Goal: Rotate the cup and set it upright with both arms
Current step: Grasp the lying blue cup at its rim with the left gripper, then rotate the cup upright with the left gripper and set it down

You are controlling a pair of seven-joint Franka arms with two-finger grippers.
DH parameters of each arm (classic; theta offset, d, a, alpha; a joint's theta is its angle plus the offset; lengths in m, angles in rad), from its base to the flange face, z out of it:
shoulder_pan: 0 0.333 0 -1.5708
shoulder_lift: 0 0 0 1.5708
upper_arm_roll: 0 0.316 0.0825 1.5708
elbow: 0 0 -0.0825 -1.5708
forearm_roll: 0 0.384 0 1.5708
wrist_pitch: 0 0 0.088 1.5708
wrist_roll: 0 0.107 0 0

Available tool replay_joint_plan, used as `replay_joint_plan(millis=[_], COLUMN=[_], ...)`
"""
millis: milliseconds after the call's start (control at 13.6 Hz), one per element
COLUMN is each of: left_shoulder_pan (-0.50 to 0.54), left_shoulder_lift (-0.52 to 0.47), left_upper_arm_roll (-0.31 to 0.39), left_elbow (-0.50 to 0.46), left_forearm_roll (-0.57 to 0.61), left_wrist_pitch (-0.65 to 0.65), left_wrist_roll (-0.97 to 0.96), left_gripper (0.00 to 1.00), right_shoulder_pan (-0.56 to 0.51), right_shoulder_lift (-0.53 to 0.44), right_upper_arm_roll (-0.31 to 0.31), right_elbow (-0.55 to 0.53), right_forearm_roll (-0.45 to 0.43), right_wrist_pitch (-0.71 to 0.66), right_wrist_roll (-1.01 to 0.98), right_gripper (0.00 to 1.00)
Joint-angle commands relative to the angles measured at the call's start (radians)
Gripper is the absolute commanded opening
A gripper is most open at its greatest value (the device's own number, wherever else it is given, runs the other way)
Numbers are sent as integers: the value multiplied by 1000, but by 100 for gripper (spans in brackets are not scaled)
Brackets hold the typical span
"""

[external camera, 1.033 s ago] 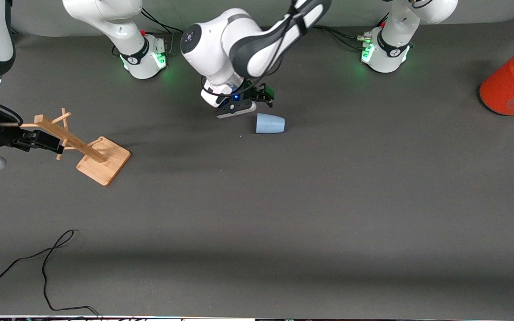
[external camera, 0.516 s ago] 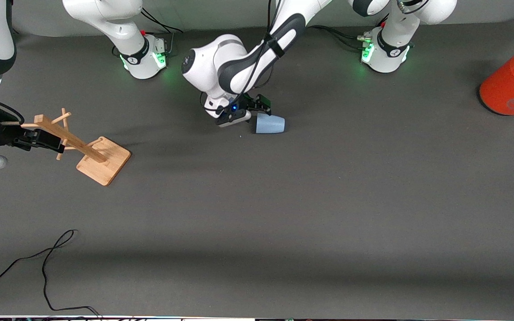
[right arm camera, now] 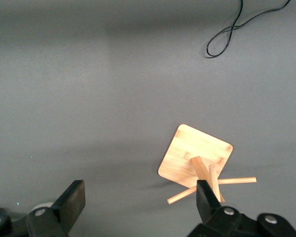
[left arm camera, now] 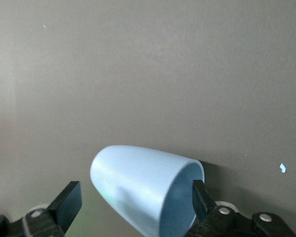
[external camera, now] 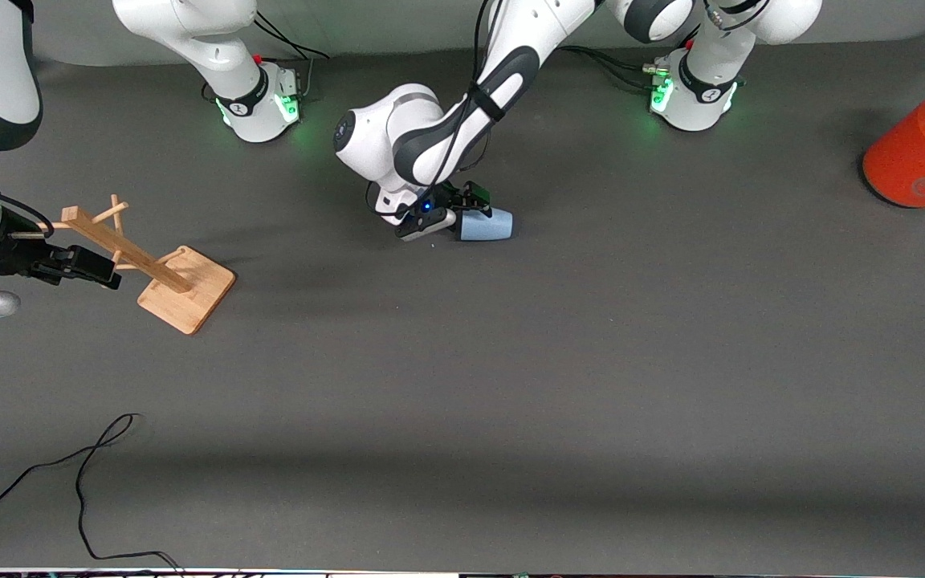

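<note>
Front: cup [external camera: 485,225] on its side on the bench [external camera: 511,361], left gripper [external camera: 460,210] at its rim; right gripper [external camera: 81,265] up over the rack [external camera: 149,265]. Left wrist: jaws wide, straddling cup [left arm camera: 143,190]. Right wrist: jaws wide, empty.

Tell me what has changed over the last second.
The left gripper came down and in toward the cup, and its open fingers now straddle the cup's mouth end; nothing is gripped yet. The right gripper shifted slightly beside the wooden rack, fingers open. The cup stayed lying on its side in the same spot, and the rack, the can and the cable did not move.
</note>
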Motion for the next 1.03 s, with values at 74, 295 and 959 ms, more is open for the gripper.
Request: replay_joint_plan(millis=[74, 295, 959], left_shoulder_pan=[-24, -19, -9], left_shoulder_lift=[21, 21, 12], left_upper_arm_roll=[9, 9, 12], left_elbow=[0, -3, -16], left_forearm_roll=[20, 31, 29], left_wrist_pitch=[-19, -27, -56], left_wrist_roll=[-34, -33, -37], left_gripper=[100, 100, 48], right_shoulder_pan=[17, 17, 18], right_shoulder_lift=[0, -6, -8], right_upper_arm_roll=[0, 0, 0], right_elbow=[-6, -12, -12], right_forearm_roll=[9, 9, 7], right_wrist_pitch=[7, 7, 6], right_wrist_roll=[-19, -22, -13], right_gripper=[100, 100, 100])
